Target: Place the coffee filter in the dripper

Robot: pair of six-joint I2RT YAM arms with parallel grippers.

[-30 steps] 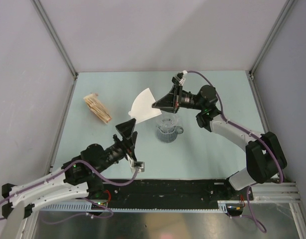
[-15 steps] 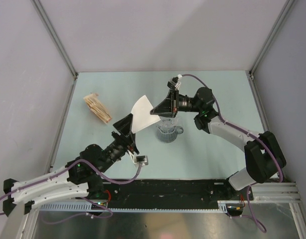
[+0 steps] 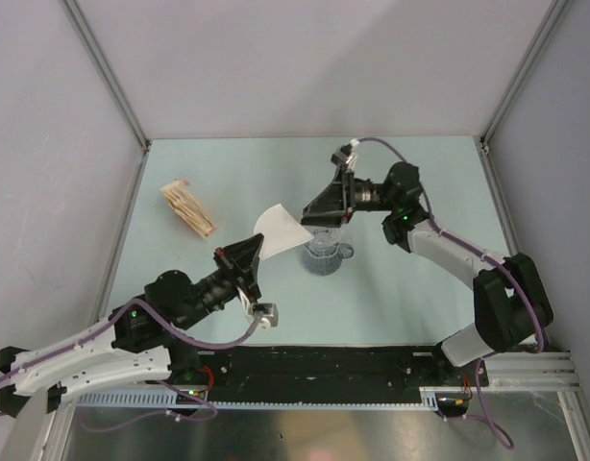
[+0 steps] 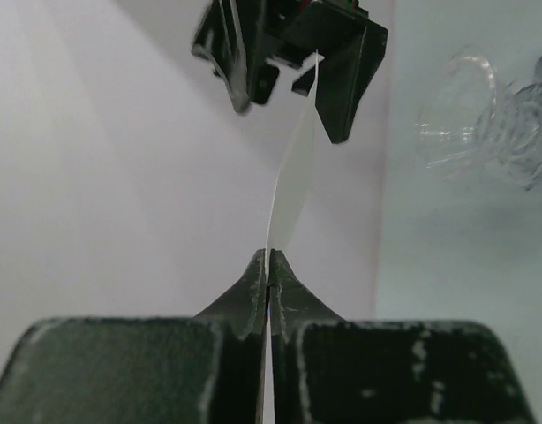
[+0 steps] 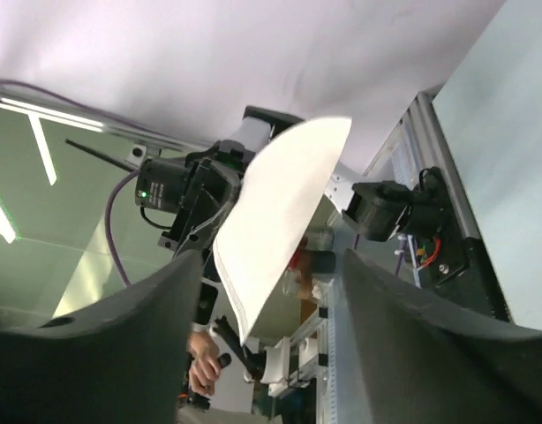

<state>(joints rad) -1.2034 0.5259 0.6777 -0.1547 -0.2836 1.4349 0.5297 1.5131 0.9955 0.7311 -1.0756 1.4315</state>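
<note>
Over the middle of the desk (image 3: 420,288), the left gripper (image 3: 255,254) was clenched and the right gripper (image 3: 309,215) stood released, fingers apart, near the upright dripper (image 3: 324,255), while the coffee filter (image 3: 281,230) hung between them, its near edge pinched by the left.

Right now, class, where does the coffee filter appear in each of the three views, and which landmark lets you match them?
Top external: coffee filter at centre, just left of the dripper.
Left wrist: edge-on, a thin white strip rising from the left gripper at bottom centre, jaws shut on it.
Right wrist: a broad white fan mid-picture, between open jaws.
Shared landmark: the right gripper, next to the filter in all three.
</note>
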